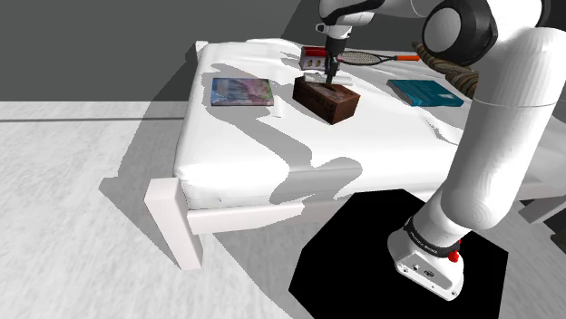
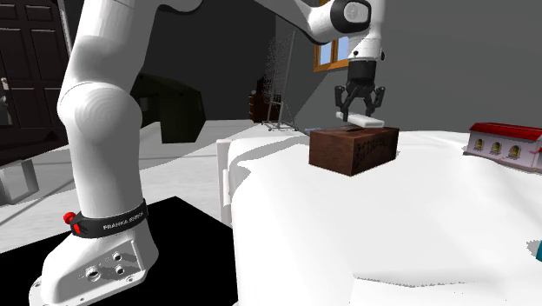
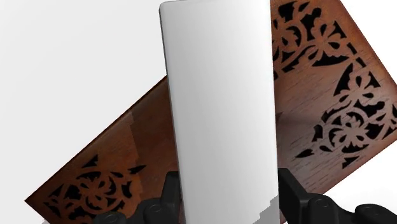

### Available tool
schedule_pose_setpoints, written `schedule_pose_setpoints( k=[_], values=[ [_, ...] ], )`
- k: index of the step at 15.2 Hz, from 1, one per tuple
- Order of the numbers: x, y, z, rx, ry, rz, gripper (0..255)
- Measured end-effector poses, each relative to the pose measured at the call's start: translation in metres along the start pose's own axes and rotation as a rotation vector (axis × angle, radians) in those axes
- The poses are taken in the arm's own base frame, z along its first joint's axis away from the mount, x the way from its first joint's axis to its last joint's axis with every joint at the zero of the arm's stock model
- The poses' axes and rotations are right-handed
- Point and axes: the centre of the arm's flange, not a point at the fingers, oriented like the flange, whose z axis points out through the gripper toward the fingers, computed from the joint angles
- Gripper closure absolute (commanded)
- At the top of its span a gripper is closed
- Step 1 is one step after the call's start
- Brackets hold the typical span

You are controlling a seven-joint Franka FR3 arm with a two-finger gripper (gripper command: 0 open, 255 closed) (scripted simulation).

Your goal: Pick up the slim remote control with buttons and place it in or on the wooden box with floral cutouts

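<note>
Remote held over the box

My fingers (image 3: 304,202) are clamped on the slim white remote (image 3: 219,108), just above the wooden box (image 3: 318,95) (on the bed (image 1: 236,154)); its long axis lies askew to the box's.

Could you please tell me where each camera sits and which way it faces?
Shoulder view: high beside the stand, facing down over the bed; arm at right.
Second exterior view: low beside the arm's base, facing across to the claw.
Wrist view: on the hand, facing down at the remote; fingers.
All share the wooden box.
</note>
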Motion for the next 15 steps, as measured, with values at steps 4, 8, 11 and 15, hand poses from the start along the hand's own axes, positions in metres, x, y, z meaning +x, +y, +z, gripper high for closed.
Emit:
schedule_pose_setpoints(
  k=[4, 8, 11, 15],
  values=[
    [0.000, 0.001, 0.019, 0.000, 0.000, 0.000, 255],
    [0.000, 0.000, 0.022, -0.002, 0.001, -0.001, 255],
    [0.000, 0.001, 0.022, -0.003, 0.002, -0.001, 0],
    [0.000, 0.001, 0.023, -0.001, 0.001, 0.000, 0]
  ],
)
